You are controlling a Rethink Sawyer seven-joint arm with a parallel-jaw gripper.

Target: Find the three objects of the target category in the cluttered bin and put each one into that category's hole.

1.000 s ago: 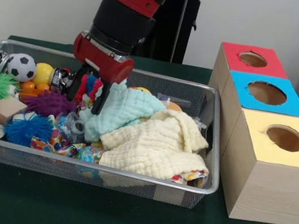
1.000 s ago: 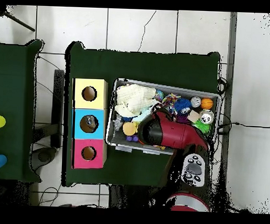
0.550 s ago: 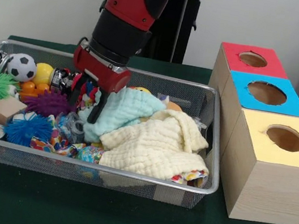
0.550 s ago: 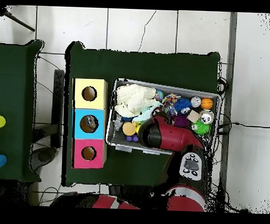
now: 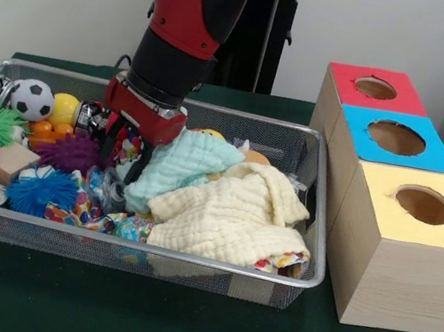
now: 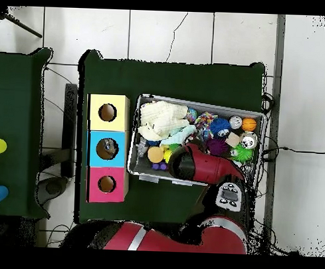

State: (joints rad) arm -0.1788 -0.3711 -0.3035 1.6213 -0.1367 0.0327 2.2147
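Front view: the mint cloth (image 5: 178,165) lies beside the cream cloth (image 5: 231,210) at mid-bin, its near-left edge touching the pincer (image 5: 124,153). The pincer sits low among the clutter beside a purple spiky ball (image 5: 72,153) — open, not clenched. The target category is not stated. Judgement: if cloth is sought, pinch one layer only, then lift straight up so the wire bin (image 5: 188,268) rim is cleared before crossing to the hole boxes (image 5: 396,246) on the counter — cloth may drag neighbours.
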